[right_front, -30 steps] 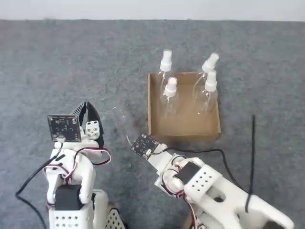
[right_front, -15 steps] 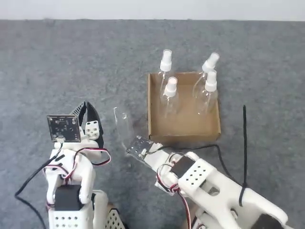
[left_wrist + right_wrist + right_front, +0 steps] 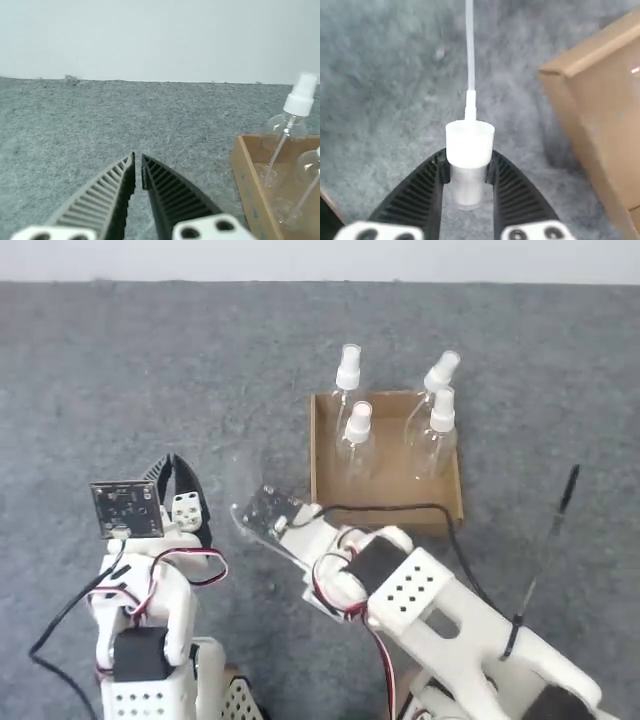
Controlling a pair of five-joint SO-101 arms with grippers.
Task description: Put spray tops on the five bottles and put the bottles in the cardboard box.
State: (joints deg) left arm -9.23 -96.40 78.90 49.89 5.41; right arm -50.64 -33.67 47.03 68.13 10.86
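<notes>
Swinging off from the cardboard box (image 3: 313, 455) toward the left gripper (image 3: 138, 162): right gripper (image 3: 467, 159), fingers clamped on a spray top (image 3: 469, 142) above the carpet (image 3: 380, 75). Left fingers nearly closed, empty. Four capped bottles (image 3: 357, 445) at the box; fifth capping apparently pending.

The box (image 3: 314, 455) holds four bottles (image 3: 357, 440), two by its left wall and two toward the right. A narrow lane runs between the pairs, and a strip of box floor along the near wall lies bare. A cable (image 3: 400, 507) runs along that near wall, and the right arm (image 3: 400, 590) crowds it from the near side. The right gripper (image 3: 248, 512), clamped on a spray top (image 3: 469, 142), sits in the gap between the box's near left corner and the left gripper (image 3: 172, 465). Wide carpet (image 3: 150, 370) lies open left of the box and beyond it. A second cable (image 3: 555, 525) rises over the carpet right of the box.
</notes>
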